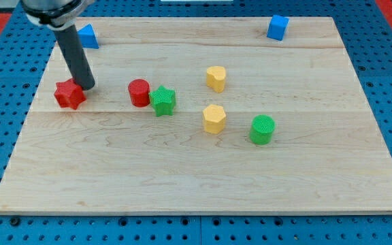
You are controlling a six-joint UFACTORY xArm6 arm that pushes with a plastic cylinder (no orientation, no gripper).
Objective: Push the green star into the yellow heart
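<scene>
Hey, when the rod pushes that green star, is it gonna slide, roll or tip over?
The green star looks squat and flat-bottomed, so it will probably slide on the smooth wooden board, not roll. Its points may make it spin if hit off-centre. It touches the red cylinder, which could get dragged along.

I see a pale wooden board (203, 177) carrying a red star (69, 94), red cylinder (139, 92) touching a green star (162, 101), two yellow blocks (216, 78) (214, 118), a green cylinder (263, 129), and two blue blocks (88, 36) (277, 27) near the view's top.
</scene>
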